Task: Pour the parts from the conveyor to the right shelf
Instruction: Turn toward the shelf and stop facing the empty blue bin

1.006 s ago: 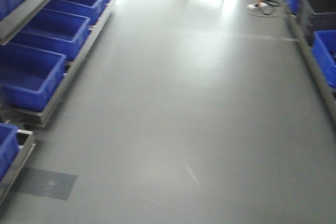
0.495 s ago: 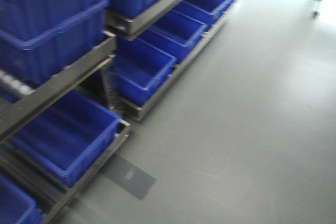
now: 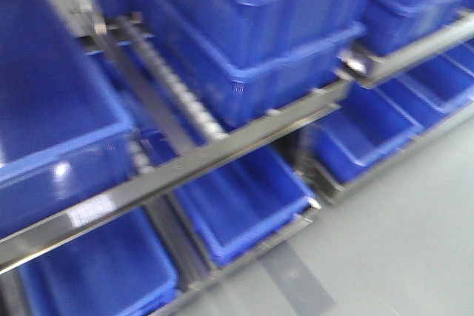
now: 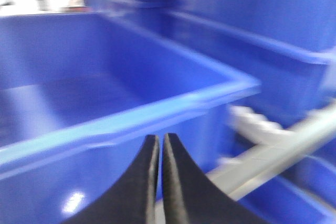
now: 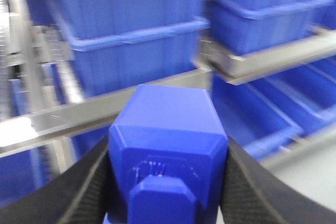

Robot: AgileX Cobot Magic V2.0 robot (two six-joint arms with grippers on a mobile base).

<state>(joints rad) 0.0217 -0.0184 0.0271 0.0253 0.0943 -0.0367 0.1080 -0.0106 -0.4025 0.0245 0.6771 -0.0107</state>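
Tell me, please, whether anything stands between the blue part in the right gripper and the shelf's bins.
Nothing visible does. The right gripper holds the part facing the shelf rail and blue bins, only open air between, though blurred.

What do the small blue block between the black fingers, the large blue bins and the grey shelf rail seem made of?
The small blue block looks like moulded plastic, fairly matt: even colour, crisp bevelled edges. The large blue bins seem glossy plastic: bright highlights on their walls. The grey shelf rail is probably bare steel: silvery, with streaky reflections, though blur hides detail.
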